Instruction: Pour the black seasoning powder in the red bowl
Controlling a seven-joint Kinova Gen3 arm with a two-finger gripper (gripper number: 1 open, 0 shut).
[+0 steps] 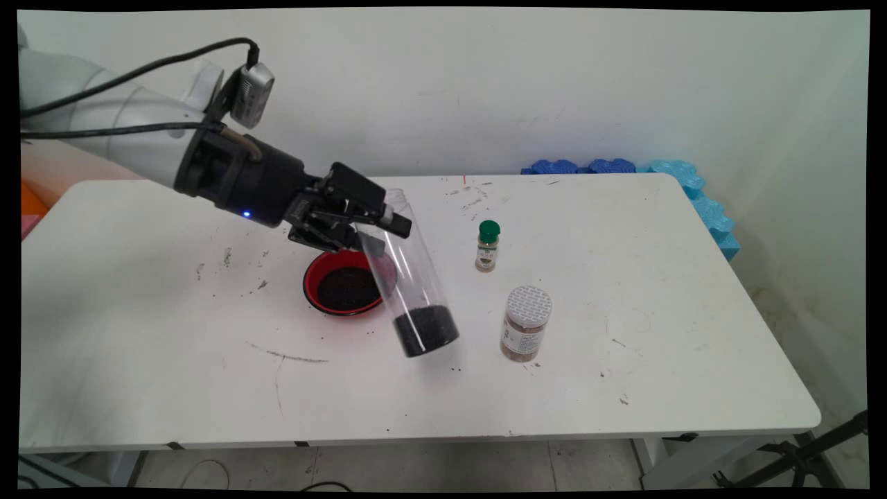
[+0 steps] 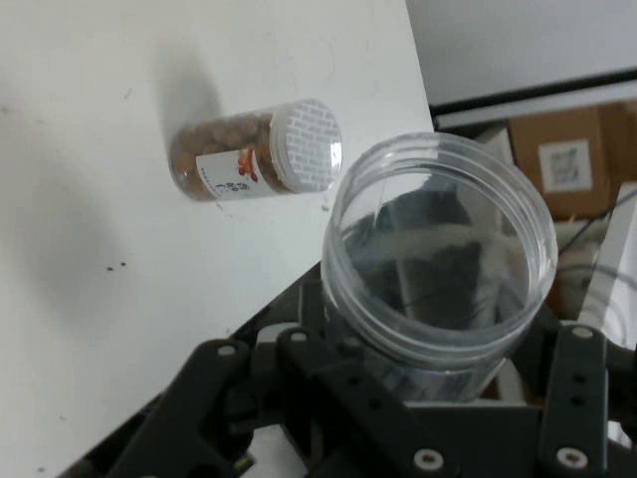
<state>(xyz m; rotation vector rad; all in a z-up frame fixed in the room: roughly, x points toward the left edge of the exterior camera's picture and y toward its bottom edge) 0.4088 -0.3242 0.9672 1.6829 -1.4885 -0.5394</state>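
Black claw (image 1: 371, 225) gripped a tilted clear jar (image 1: 414, 277) with dark grains at its bottom, above the table (image 1: 658, 360), beside a red bowl (image 1: 344, 283).

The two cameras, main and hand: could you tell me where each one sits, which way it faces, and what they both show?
Main view: above the table's near side, looking down across it at the wall; shows the arm, gripper holding a tilted clear jar near the red bowl, plus a green-capped bottle.
Hand view: on the hand, looking along the gripper at the jar's open mouth; shows the black linkage.
Shared: the clear jar, the white-lidded jar, the table.
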